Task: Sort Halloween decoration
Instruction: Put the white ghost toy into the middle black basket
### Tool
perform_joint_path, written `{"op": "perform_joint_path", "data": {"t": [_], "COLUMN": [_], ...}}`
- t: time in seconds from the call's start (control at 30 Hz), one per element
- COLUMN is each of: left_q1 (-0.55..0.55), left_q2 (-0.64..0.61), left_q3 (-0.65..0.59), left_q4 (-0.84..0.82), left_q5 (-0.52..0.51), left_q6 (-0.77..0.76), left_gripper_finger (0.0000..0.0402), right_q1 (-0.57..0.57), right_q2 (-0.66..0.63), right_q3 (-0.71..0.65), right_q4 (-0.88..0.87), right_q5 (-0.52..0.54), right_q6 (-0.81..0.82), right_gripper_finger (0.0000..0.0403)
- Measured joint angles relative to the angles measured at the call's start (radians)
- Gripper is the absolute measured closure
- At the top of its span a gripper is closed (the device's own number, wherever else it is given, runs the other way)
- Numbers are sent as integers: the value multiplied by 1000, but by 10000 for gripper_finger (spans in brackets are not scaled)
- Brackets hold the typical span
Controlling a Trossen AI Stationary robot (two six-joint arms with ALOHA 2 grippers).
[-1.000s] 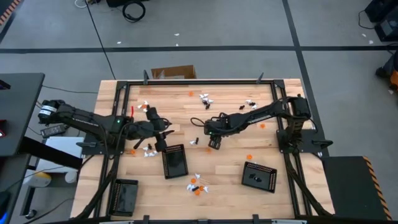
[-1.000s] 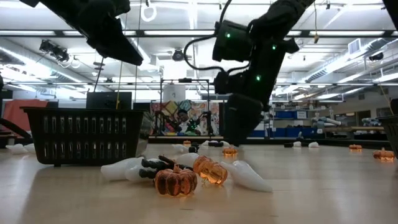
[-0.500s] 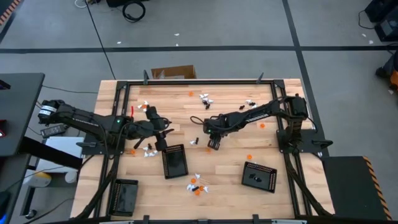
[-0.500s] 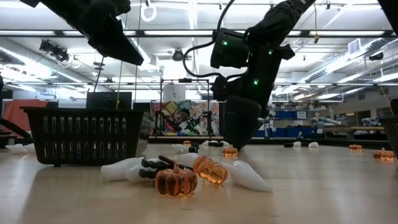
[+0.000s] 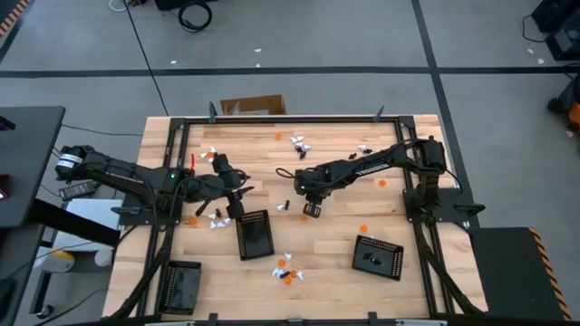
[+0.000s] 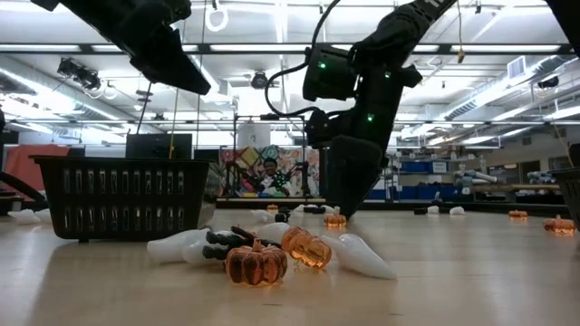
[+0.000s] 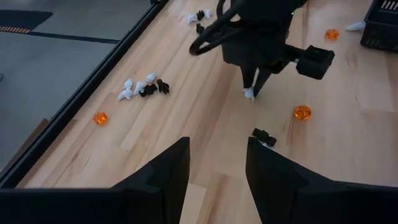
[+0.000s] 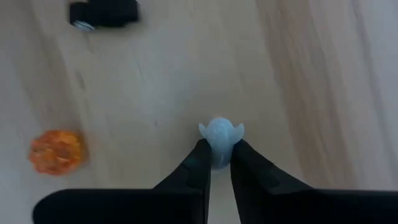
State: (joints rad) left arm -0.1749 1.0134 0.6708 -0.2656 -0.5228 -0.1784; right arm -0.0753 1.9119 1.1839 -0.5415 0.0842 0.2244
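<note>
1. Three black trays are counted on the tabletop in the high view: one near the middle, one on the right and one at the lower left corner.
2. Two robot arms are seen, each with one tool: left tool, right tool.
3. One cardboard box is seen beyond the tabletop's far edge.
4. The tiny orange, white and black pieces are too many and too small for an exact count.

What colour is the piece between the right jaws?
White piece, a little ghost shape; clearest in the right wrist view.
</note>
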Motion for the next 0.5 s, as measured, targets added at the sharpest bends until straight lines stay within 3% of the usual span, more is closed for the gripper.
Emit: {"op": "perform_joint_path", "data": {"t": [0.17,0.37,0.5], "left_q1": [-54,-233,-326], "left_q2": [-5,-79,-135], "left_q3": [-10,-111,-138], "left_q4": [34,11,19], "left_q5": [-11,-182,-241], "left_q6": [32,-63,-93], "left_gripper_finger": [240,240,240], "right_q1": [29,104,148], "right_q2": [-3,-3,-3], "right_q3": [121,276,384], "right_q4": [-107,-171,-181], "right_q5": [49,74,74], "right_q6": [0,-11,-11], "right_gripper_finger": [355,355,355]}}
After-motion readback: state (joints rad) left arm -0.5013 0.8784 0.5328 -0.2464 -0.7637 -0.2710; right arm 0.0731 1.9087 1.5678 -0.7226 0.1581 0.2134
